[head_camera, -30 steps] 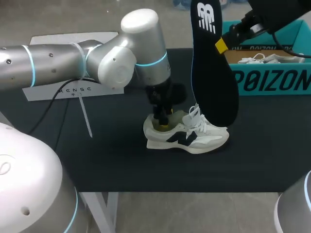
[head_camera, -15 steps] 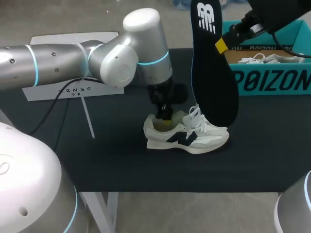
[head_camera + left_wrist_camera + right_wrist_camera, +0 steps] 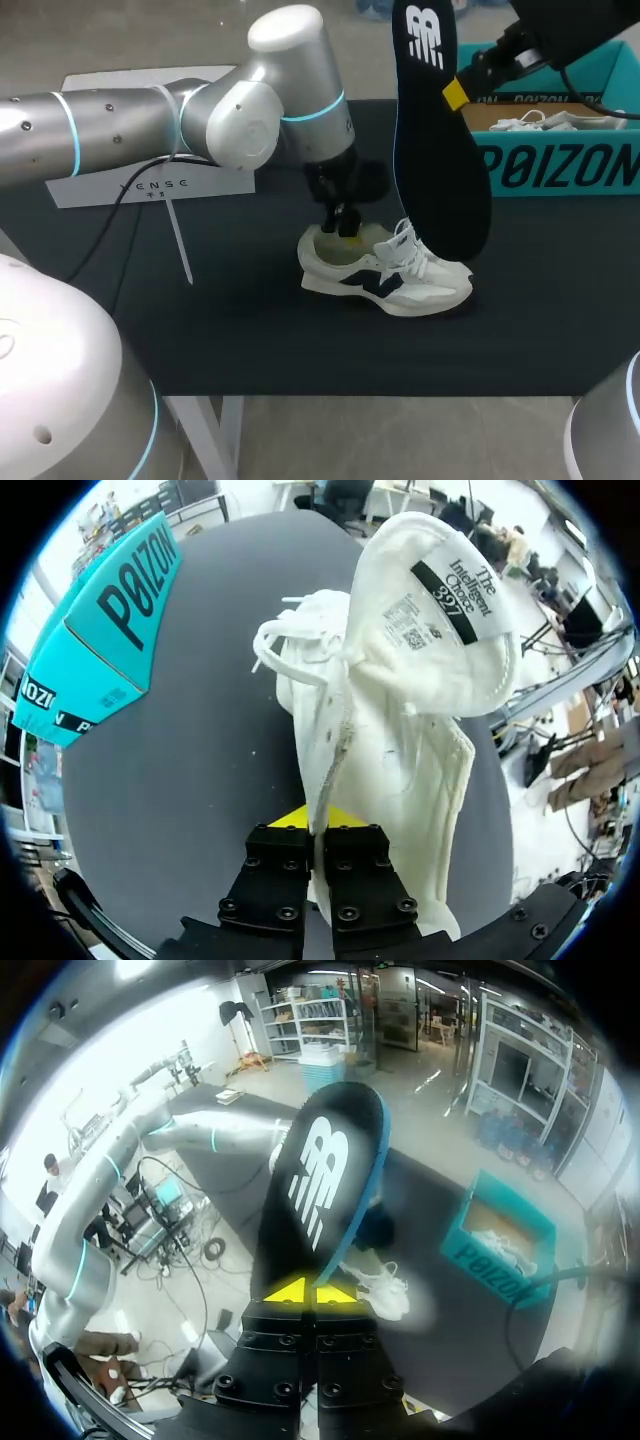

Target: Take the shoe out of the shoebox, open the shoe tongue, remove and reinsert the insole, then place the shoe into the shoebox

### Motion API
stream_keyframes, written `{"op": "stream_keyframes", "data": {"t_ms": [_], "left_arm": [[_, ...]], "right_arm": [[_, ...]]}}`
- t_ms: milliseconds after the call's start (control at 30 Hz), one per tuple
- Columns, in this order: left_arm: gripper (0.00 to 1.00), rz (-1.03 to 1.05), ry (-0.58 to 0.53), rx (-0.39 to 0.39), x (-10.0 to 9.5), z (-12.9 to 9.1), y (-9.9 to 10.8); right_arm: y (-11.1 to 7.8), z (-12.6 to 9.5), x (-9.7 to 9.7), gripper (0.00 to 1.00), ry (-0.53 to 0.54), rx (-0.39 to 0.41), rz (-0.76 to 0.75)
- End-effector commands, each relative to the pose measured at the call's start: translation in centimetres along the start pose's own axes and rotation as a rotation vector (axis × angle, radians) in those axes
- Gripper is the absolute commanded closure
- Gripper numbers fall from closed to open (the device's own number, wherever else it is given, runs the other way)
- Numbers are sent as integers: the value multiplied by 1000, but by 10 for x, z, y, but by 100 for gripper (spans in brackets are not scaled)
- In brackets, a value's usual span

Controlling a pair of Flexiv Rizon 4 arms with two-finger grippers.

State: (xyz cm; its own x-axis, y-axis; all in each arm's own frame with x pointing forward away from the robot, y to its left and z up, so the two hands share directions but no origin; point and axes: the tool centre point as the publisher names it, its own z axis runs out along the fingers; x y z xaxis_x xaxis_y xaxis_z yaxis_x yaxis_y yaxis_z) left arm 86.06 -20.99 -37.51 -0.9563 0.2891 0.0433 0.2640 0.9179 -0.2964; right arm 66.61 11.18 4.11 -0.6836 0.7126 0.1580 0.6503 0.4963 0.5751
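Insole (image 3: 440, 130) out, pinched upright in right gripper (image 3: 455, 93); left gripper (image 3: 348, 228) clamps shoe (image 3: 385, 275) collar. Reinsertion next, likely: toe end lowered into the opening.

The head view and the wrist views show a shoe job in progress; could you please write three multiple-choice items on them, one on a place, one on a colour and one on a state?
1. Where is the shoe?
A. hanging in the air
B. on the dark table
C. on the floor

2. What colour is most of the insole?
A. black
B. white
C. red

3. What state is the right gripper in?
A. open and empty
B. shut on the shoe
C. shut on the insole

Answers:
1. B: the head view shows the shoe's sole resting on the table.
2. A: the insole's face is black, with only a white mark near its top.
3. C: the right wrist view shows both yellow tips pinching the insole's side edge, holding it upright.
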Motion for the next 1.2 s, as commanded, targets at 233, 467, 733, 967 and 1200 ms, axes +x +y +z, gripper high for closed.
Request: {"op": "stream_keyframes", "data": {"t_ms": [233,467,733,967,1200], "left_arm": [[100,52,-18,-30,-12,-71,-3],[100,149,85,27,-18,-93,-17],[100,386,261,19,-21,-92,-22],[100,682,254,-126,-21,-80,-16],[100,771,239,-120,-18,-78,-20]], "right_arm": [[2,0,0,100,1,3,1],[2,0,0,100,1,3,1],[2,0,0,100,1,3,1],[2,0,0,100,1,3,1],[2,0,0,100,1,3,1]]}}
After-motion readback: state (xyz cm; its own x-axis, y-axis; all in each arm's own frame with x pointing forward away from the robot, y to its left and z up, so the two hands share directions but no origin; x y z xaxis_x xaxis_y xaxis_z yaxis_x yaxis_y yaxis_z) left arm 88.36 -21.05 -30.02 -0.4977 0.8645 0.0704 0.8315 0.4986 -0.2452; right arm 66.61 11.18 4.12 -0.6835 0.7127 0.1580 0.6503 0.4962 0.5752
